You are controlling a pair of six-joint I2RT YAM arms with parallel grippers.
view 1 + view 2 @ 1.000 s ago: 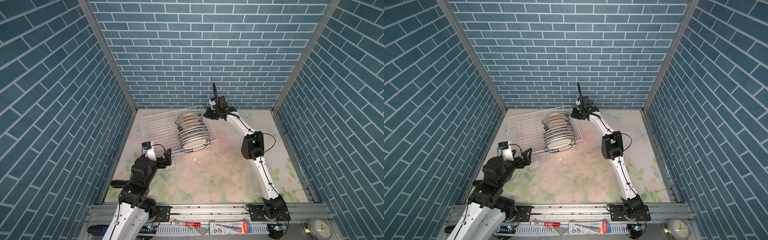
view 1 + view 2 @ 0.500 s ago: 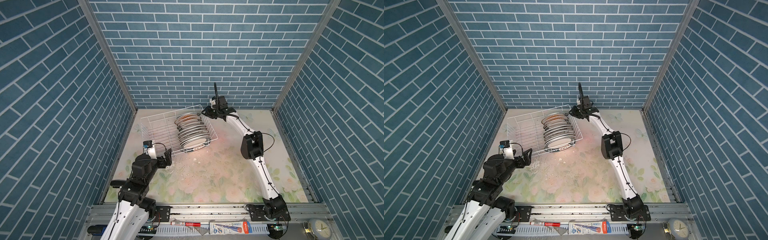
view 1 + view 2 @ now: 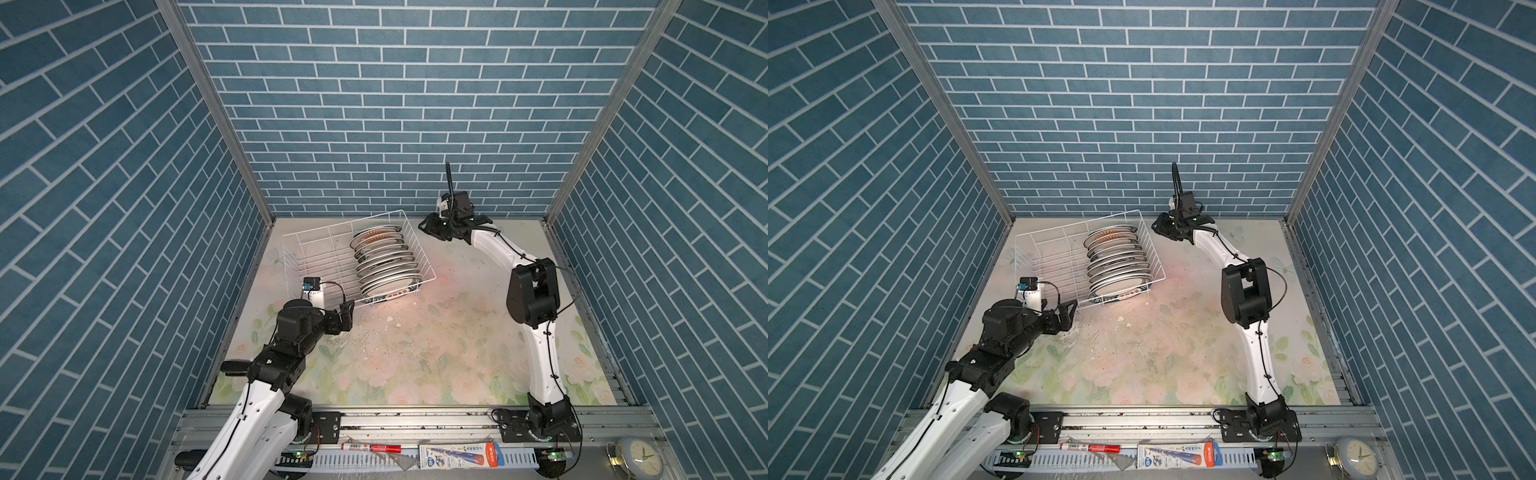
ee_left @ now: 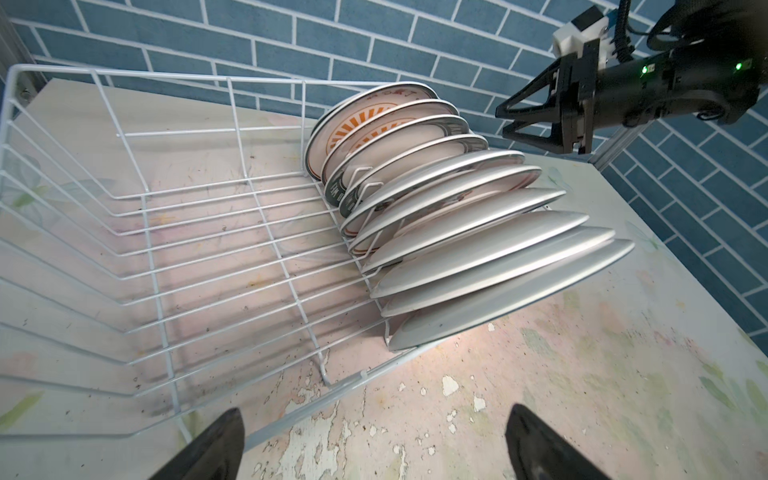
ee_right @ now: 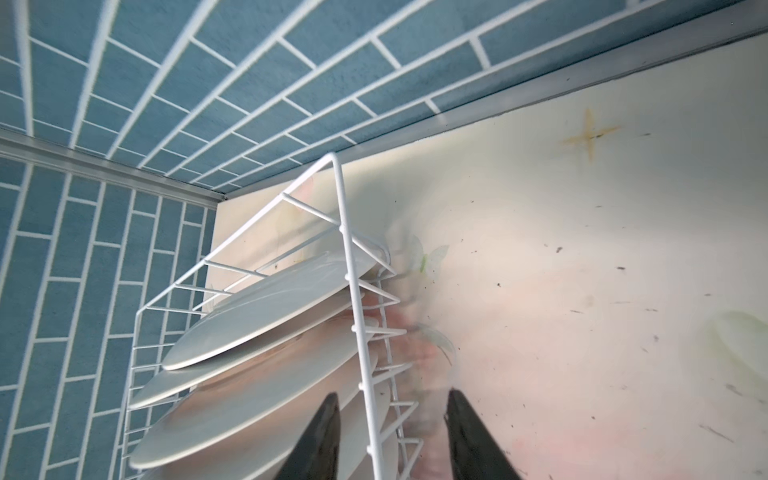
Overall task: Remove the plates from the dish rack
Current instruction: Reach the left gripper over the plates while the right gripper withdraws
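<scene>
Several plates (image 4: 478, 245), faces mostly hidden, in the dish rack (image 4: 117, 135)

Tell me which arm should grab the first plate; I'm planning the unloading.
Probably right: the right gripper has its fingers parted at the far corner of the dish rack, beside the plates. The left gripper, open, hangs outside the near rim.

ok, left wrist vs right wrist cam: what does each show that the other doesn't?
Left wrist only: the orange sunburst face of the end plate, the empty half of the dish rack, and the right tool, open near the rack's far corner. Right wrist only: a yellow cross mark on the table, and rack wires seen between its own fingers. Both: the plates leaning in the rack, white backs showing, and the blue brick wall.
</scene>
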